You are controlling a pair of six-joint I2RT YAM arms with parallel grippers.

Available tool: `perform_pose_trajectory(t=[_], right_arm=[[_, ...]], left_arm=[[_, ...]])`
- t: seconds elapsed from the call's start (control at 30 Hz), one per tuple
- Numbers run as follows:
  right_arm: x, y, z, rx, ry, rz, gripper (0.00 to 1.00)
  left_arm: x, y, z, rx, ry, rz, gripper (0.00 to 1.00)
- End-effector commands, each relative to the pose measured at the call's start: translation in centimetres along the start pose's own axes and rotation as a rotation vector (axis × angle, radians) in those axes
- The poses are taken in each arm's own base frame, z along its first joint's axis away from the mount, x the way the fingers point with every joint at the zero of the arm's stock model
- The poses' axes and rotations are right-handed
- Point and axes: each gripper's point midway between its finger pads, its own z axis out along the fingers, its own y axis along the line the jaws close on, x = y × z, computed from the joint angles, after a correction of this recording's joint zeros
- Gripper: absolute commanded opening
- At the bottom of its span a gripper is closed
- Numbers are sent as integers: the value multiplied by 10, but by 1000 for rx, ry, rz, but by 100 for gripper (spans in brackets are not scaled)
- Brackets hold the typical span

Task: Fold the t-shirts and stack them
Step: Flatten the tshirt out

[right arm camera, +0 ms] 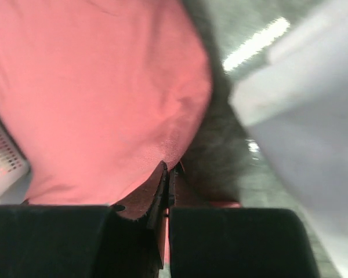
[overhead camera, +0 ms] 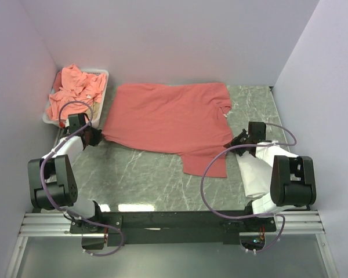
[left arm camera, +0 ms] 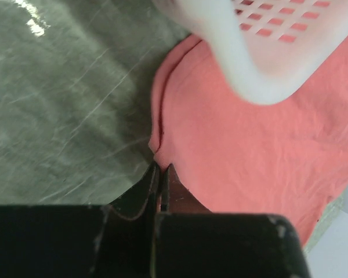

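Shirt [overhead camera: 168,119], coral, lies spread flat across the middle of the desk [overhead camera: 139,179], its neck toward the right and one sleeve pointing to the lower frame. The left pincer [overhead camera: 95,138] is closed tight on the shirt's lower-left corner; the right pincer [overhead camera: 235,141] is closed on its lower-right edge, beside the sleeve. Judging by this, spreading is still under way and the first fold is yet to begin. The next move likely calls for opening the right pincer and taking a fresh hold on the shirt.

Room is tight at both ends. The tray [overhead camera: 104,72], with more crumpled shirts [overhead camera: 75,90] in it, sits just beside the left pincer, and a white garment [overhead camera: 252,171] lies just beside the right one. Bare desk shows at lower middle, and the back wall is near the shirt's upper edge.
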Motion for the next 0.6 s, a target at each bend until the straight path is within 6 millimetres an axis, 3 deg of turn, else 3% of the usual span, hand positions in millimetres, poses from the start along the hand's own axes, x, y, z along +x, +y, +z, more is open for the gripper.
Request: perform_pose_trajectory(t=[0.0,0.27,0.57], right_arm=[[-13,-9,5,21,-72,-22,0],[-10,-54,2,158,-90,-4,0],[-19,-96,-16,276,-133,54,0]], left_arm=[[-7,0,-9,4,-49,-14,0],[18,17,-18,-31,-29,-2,0],[39,26,-33,-30,-3,15,0]])
